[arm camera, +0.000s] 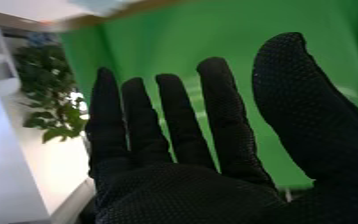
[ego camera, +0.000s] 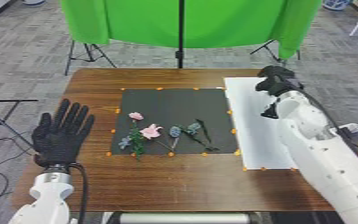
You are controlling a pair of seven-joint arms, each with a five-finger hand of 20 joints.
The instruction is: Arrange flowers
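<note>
One empty R hand (ego camera: 278, 83), fingers straight, is nr the tabletop's (ego camera: 202, 192) far R corner, w/ the flowers (ego camera: 151, 132) well off twd its near L corner, stems mostly near-to-far, L hand (ego camera: 60, 139) closer

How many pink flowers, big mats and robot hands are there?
Pink flowers: 2 (upper flower, lower flower)
Mats: 2 (black mat, white mat)
Robot hands: 2 (left hand, right hand)
Total: 6
</note>
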